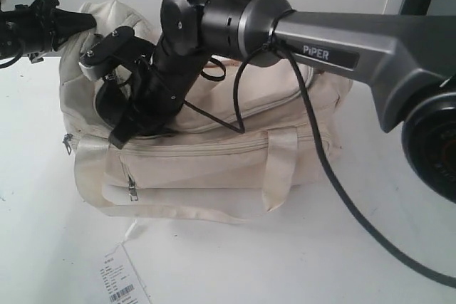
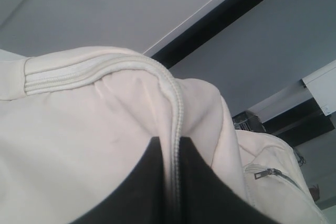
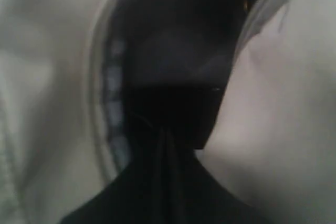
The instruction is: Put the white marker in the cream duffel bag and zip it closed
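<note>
The cream duffel bag (image 1: 214,165) lies on the white table, its top zip open at the left end and dark lining showing. My right gripper (image 1: 120,129) reaches across and dips into that opening. In the right wrist view its fingers (image 3: 147,182) lie pressed together inside the dim bag (image 3: 283,129). My left gripper (image 1: 80,21) is at the bag's upper left end. In the left wrist view it (image 2: 169,141) is shut, empty, against the zip seam of the cream fabric (image 2: 79,129). The white marker is hidden.
A white paper barcode tag (image 1: 122,284) lies on the table (image 1: 370,268) in front of the bag. A webbing handle (image 1: 279,169) hangs down the front. Grey zip pulls (image 1: 132,189) (image 2: 265,173) sit on side pockets. A black cable (image 1: 335,176) trails from the right arm.
</note>
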### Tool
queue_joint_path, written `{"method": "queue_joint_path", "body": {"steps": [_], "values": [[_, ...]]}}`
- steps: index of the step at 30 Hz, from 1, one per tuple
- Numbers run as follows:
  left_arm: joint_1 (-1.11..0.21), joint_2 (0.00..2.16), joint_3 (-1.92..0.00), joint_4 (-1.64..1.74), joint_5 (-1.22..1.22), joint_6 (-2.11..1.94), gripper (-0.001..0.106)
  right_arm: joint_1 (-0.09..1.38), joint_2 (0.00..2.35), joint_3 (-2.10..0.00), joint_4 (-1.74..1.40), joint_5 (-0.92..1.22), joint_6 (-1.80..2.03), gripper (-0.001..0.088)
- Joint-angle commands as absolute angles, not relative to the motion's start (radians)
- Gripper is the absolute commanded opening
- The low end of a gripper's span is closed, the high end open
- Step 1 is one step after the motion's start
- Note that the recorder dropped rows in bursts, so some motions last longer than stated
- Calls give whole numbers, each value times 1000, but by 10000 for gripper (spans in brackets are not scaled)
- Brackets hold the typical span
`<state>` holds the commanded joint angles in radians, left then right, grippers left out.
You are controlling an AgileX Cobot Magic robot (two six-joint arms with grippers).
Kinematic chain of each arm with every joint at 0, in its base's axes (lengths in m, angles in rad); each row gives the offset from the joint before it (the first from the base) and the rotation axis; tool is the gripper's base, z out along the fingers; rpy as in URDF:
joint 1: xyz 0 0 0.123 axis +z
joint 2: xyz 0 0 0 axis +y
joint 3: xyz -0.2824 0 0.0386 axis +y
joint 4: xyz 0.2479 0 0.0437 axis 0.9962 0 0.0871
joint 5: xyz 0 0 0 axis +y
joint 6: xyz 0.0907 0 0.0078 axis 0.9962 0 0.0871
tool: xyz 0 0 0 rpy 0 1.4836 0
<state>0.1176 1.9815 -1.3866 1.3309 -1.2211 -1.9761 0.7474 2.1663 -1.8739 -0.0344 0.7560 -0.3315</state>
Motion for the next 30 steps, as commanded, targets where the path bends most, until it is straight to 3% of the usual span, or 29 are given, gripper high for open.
{"method": "queue_joint_path", "body": {"steps": [3, 8, 17, 21, 30], "values": [[118, 1982, -1387, 1333, -1221, -1974, 0, 747, 2154, -1874, -243, 749, -120, 0], [118, 1982, -1387, 1332, -1221, -1972, 0, 747, 2114, -1874, -307, 670, 34, 17], [118, 1982, -1387, 1332, -1221, -1962, 0, 741, 2098, -1874, -286, 503, 55, 410], [118, 1982, -1387, 1332, -1221, -1962, 0, 743, 2103, -1874, -165, 519, 57, 421], [118, 1982, -1387, 1338, -1221, -1957, 0, 748, 2096, -1874, 276, 721, -317, 414]]}}
